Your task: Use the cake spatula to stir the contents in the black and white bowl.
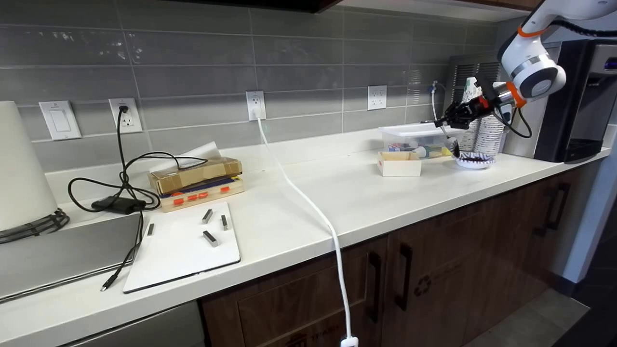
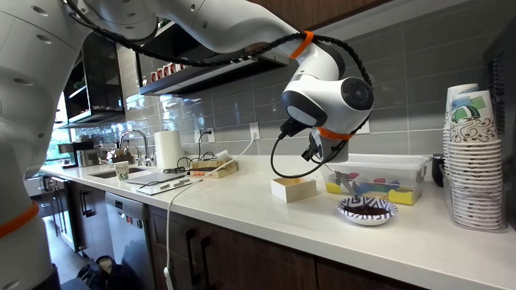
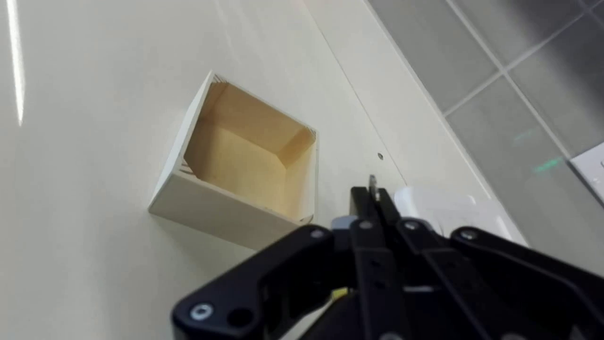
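The black and white bowl [image 1: 475,164] stands on the counter; it also shows in an exterior view [image 2: 367,220], with a dark zigzag pattern inside and dark brown crumbly contents [image 2: 366,210]. My gripper [image 1: 441,123] is left of and above the bowl, tilted, shut on the handle of the cake spatula [image 1: 453,144]. In the wrist view the fingertips [image 3: 373,192] pinch the handle, and its metal end sticks out between them. The spatula [image 2: 346,183] slants down to the bowl's far rim; I cannot tell whether its tip touches the contents. The bowl is out of the wrist view.
An open wooden box [image 2: 294,189] stands beside the bowl; it also shows in the wrist view [image 3: 226,208]. A clear plastic bin [image 2: 403,173] with coloured items stands behind. Stacked paper cups [image 2: 475,173] stand beyond the bowl. A white cable [image 1: 308,200] crosses the counter.
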`<state>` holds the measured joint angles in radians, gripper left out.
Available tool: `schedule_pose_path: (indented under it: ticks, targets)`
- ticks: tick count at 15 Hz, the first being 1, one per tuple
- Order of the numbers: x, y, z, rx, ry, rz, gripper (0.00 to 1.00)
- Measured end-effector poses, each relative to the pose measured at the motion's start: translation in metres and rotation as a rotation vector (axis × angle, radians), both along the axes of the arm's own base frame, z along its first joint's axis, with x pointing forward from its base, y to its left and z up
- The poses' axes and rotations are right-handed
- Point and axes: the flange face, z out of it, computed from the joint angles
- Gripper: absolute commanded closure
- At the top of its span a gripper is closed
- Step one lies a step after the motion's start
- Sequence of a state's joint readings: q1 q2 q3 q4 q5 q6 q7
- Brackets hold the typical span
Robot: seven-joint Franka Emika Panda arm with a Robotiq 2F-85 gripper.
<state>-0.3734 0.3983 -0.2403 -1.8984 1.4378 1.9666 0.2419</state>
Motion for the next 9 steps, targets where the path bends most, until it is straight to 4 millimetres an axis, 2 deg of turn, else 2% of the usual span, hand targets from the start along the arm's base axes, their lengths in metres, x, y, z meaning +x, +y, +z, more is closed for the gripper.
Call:
schedule_pose_path:
  ticks: [5,9]
  targets:
    - [0.020,0.017,-0.008,0.069,-0.004,0.084,0.99]
    - [0.018,0.011,-0.012,0.115,0.040,0.059,0.99]
